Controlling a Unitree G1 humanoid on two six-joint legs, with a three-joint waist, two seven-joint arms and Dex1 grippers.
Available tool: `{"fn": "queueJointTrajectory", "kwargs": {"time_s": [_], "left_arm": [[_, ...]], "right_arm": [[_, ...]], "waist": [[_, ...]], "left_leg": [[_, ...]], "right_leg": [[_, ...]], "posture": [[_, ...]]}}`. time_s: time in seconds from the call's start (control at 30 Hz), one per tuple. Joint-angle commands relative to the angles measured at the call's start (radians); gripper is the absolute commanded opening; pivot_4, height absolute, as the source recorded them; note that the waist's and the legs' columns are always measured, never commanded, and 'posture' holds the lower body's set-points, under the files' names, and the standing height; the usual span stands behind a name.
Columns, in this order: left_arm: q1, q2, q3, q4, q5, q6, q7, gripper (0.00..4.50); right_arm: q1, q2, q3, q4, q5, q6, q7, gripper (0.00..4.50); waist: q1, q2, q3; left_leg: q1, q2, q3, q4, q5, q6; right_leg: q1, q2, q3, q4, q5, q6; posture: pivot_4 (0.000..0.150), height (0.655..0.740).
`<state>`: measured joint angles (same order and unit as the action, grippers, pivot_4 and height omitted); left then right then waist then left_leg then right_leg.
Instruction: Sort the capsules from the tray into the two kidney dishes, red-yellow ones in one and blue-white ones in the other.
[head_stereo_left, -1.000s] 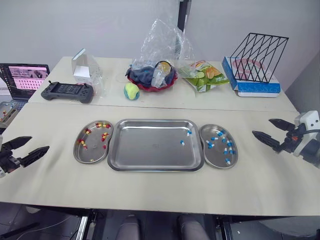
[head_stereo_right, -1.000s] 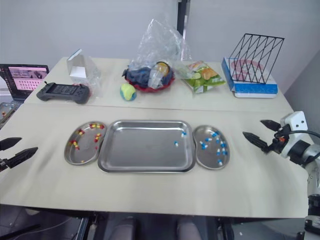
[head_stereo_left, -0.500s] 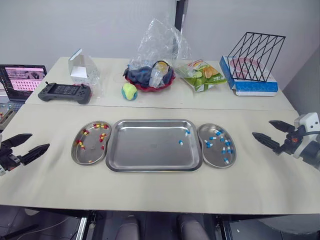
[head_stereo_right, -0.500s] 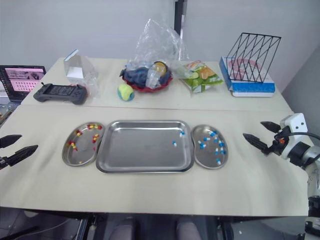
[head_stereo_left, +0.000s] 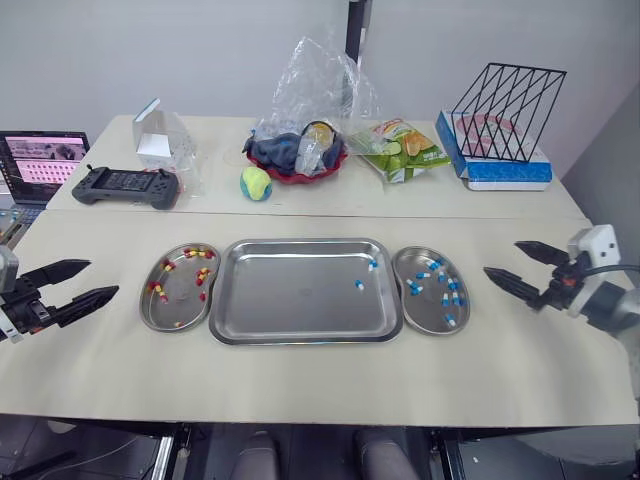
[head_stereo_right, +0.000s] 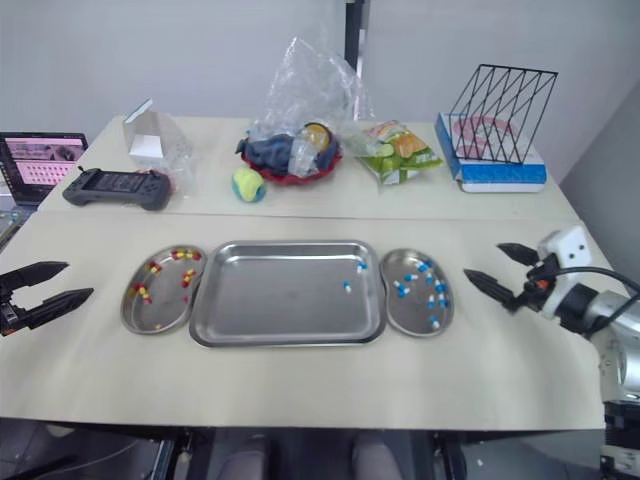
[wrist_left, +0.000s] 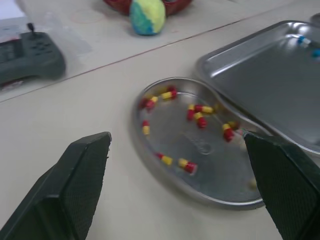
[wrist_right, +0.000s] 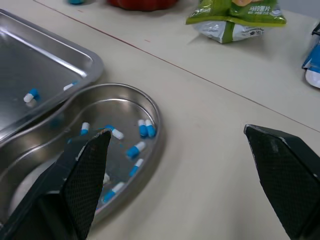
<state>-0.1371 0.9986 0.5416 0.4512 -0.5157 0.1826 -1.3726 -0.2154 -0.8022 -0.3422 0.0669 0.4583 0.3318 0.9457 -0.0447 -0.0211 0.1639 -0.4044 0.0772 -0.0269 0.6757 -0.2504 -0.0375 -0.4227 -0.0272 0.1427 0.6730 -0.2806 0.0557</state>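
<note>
A steel tray (head_stereo_left: 290, 300) lies mid-table with two blue-white capsules (head_stereo_left: 359, 285) near its right end. The left kidney dish (head_stereo_left: 180, 314) holds several red-yellow capsules (wrist_left: 197, 112). The right kidney dish (head_stereo_left: 424, 312) holds several blue-white capsules (wrist_right: 142, 129). My left gripper (head_stereo_left: 104, 278) hovers open over the table just left of the left dish, holding nothing. My right gripper (head_stereo_left: 500, 258) hovers open just right of the right dish, also holding nothing.
Along the back of the table stand a black game controller (head_stereo_left: 125, 185), a clear box (head_stereo_left: 160, 140), a tennis ball (head_stereo_left: 256, 182), a red bowl under a plastic bag (head_stereo_left: 300, 150), a snack bag (head_stereo_left: 405, 150) and a wire rack (head_stereo_left: 500, 100). A laptop (head_stereo_left: 45, 160) sits far left.
The head camera has shifted slightly. Both open grippers have drifted inward, the left toward the left dish and the right toward the right dish. No capsule has moved.
</note>
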Motion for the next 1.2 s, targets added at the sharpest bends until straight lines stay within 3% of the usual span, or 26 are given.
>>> {"fn": "queueJointTrajectory", "kwargs": {"time_s": [0.03, 0.2, 0.43, 0.57, 0.7, 1.2], "left_arm": [[0.043, 0.014, 0.008, -0.149, -0.055, 0.070, -0.030, 4.48], [0.104, -0.002, 0.012, -0.283, -0.091, 0.130, -0.029, 4.48], [0.144, -0.023, 0.035, -0.377, -0.113, 0.151, 0.000, 4.48], [0.188, -0.054, 0.060, -0.399, -0.103, 0.114, 0.019, 4.48], [0.204, -0.061, 0.061, -0.410, -0.106, 0.111, 0.026, 4.48], [0.235, -0.063, 0.071, -0.429, -0.112, 0.109, 0.049, 4.48]], "right_arm": [[-0.035, 0.026, 0.053, -0.184, 0.057, 0.136, -0.074, 4.50], [-0.090, 0.093, 0.191, -0.358, 0.080, 0.298, -0.155, 4.50], [-0.141, 0.209, 0.332, -0.469, 0.082, 0.449, -0.298, 4.50], [-0.222, 0.350, 0.508, -0.429, -0.049, 0.480, -0.441, 4.50], [-0.280, 0.467, 0.490, -0.357, -0.070, 0.558, -0.565, 4.50], [-0.255, 0.478, 0.561, -0.402, -0.180, 0.660, -0.645, 4.50]], "waist": [[-0.001, 0.000, 0.000], [-0.004, 0.000, 0.000], [0.005, 0.000, 0.000], [-0.016, -0.001, 0.000], [-0.018, -0.001, 0.000], [-0.018, -0.001, 0.000]], "left_leg": [[0.000, 0.000, 0.000, 0.000, 0.000, 0.000], [0.000, 0.001, 0.000, 0.000, 0.000, 0.000], [-0.002, 0.001, 0.000, 0.000, 0.000, 0.000], [0.000, 0.003, -0.001, -0.001, 0.000, 0.000], [-0.002, 0.002, -0.001, -0.002, 0.000, 0.000], [-0.001, 0.002, -0.001, -0.002, 0.000, 0.000]], "right_leg": [[0.000, 0.000, 0.000, 0.000, 0.000, 0.000], [-0.001, 0.001, 0.000, 0.000, -0.001, -0.001], [-0.001, 0.000, -0.001, -0.001, -0.001, -0.001], [-0.002, 0.003, -0.001, 0.001, -0.001, -0.003], [-0.004, 0.002, -0.001, 0.002, -0.002, -0.004], [-0.003, 0.001, -0.003, 0.001, -0.002, -0.004]], "posture": [[0.150, 0.7174], [0.150, 0.7174], [0.150, 0.7174], [0.150, 0.7174], [0.150, 0.7174], [0.150, 0.7174]]}}
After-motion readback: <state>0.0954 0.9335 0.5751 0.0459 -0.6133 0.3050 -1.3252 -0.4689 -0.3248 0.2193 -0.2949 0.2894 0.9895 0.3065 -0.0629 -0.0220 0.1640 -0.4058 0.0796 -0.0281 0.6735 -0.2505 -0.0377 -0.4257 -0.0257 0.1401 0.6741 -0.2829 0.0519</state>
